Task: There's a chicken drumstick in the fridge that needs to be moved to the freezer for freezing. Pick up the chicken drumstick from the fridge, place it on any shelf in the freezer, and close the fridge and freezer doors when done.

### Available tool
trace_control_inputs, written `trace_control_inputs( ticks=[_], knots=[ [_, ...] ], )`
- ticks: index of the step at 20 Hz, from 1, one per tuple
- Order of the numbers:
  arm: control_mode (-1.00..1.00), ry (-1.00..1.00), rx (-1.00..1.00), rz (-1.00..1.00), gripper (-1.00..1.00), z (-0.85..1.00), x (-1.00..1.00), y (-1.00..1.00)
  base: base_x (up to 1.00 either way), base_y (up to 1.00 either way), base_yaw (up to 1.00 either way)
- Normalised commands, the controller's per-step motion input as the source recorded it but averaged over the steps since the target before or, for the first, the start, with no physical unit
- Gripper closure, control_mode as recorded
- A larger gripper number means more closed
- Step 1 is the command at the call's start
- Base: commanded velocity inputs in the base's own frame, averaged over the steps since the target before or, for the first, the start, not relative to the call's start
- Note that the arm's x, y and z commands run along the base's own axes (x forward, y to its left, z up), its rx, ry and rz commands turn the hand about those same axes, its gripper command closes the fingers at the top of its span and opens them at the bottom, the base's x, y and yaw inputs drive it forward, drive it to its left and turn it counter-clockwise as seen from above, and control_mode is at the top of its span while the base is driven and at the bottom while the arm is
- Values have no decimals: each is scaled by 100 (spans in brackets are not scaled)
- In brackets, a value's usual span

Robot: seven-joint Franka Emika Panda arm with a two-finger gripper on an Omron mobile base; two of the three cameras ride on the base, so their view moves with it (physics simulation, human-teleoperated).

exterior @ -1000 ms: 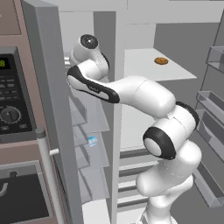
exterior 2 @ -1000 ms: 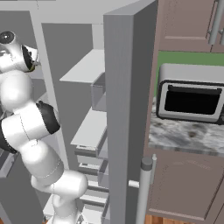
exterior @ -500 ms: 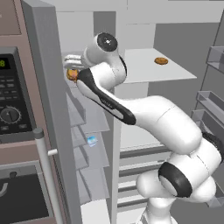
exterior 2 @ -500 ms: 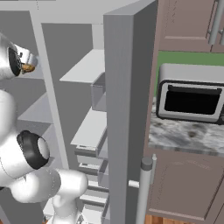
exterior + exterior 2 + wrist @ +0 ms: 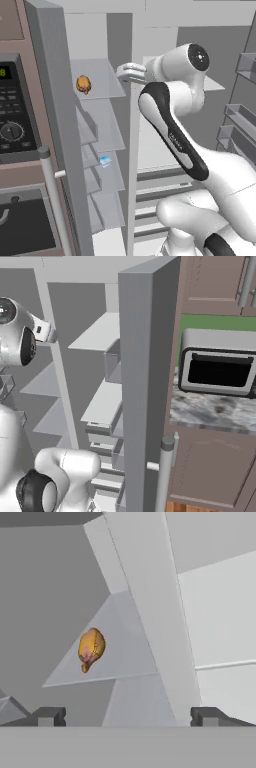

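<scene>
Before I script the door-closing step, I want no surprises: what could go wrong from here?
The chicken drumstick lies near the front of its freezer shelf, so it could roll off. The open gripper hangs beside the divider between the compartments and might clip it. Both doors are wide open, and swinging the freezer door could strike the arm.

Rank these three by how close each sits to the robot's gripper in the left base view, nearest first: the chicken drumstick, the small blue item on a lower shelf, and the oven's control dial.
1. Chicken drumstick: on the top freezer shelf, just left of the gripper.
2. Small blue item: on a lower shelf, below the gripper.
3. Control dial: on the oven panel, far left.
</scene>
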Motion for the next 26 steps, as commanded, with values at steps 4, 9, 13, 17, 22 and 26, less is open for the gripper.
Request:
trace_control_inputs(
  ticks=[4,9,13,17,22,26],
  knots=[
    [-100,0,-10,5,-100,0,-100,-84,0,0,0],
    [-100,0,-13,3,-100,0,-75,-24,0,0,0],
    [-100,0,-4,0,-100,-25,-59,0,0,0,0],
    [-100,0,-13,-7,-100,-21,-17,-35,0,0,0],
    [-100,0,-8,-9,-100,-1,-36,-50,0,0,0],
    [-100,0,0,-9,-100,8,-29,-41,0,0,0]
  ],
)
